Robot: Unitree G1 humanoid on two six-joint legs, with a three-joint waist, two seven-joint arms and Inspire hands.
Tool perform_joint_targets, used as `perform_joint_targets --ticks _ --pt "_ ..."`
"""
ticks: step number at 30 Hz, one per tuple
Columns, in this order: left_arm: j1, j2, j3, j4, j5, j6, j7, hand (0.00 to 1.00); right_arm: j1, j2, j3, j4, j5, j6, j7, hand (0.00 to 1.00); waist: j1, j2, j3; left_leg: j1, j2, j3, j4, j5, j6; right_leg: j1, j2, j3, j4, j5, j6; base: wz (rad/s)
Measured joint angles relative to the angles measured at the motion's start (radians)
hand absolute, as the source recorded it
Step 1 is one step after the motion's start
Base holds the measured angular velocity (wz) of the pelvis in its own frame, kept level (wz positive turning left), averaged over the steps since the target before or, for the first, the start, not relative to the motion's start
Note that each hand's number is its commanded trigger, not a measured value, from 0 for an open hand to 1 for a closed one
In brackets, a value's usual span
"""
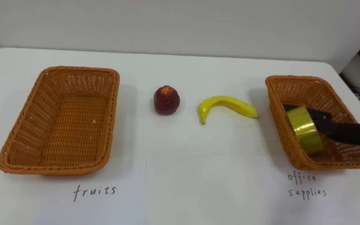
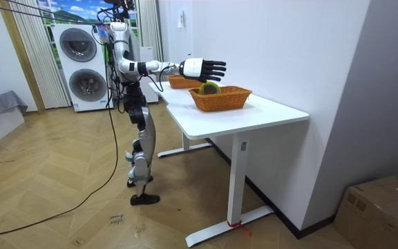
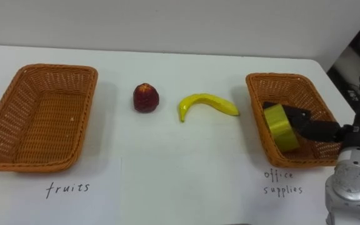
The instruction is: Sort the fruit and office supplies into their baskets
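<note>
Yellow tape [image 3: 279, 128] leans in the supplies basket [image 3: 283, 77], a dark shape [image 3: 311, 128] beside it hard to make out. My right hand [image 3: 358, 131], cut off at the edge, is released.

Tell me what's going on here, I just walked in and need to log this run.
The robot stands at the white table with its right hand open above the office supplies basket, where a yellow tape roll already lies. The red fruit and the banana lie on the table between the baskets. The fruits basket holds nothing yet.
</note>
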Motion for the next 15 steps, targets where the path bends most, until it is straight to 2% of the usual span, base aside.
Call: perform_joint_targets --ticks 9,15 --pt "0.0 0.001 0.0 -0.001 0.0 -0.001 0.0 0.0 0.0 0.0 0.001 0.0 -0.002 -0.002 0.0 0.0 0.0 0.003 0.002 -0.001 0.0 0.0 0.0 0.0 0.0 0.0 0.0 0.0 0.0 0.0 0.0 0.0" --pt "0.0 0.001 0.0 -0.001 0.0 -0.001 -0.001 0.0 0.0 0.0 0.001 0.0 -0.027 -0.003 0.0 0.0 0.0 0.007 0.0005 -0.001 0.0 0.0 -0.001 0.0 0.0 -0.001 0.0 0.0 0.0 0.0 0.0 0.0"
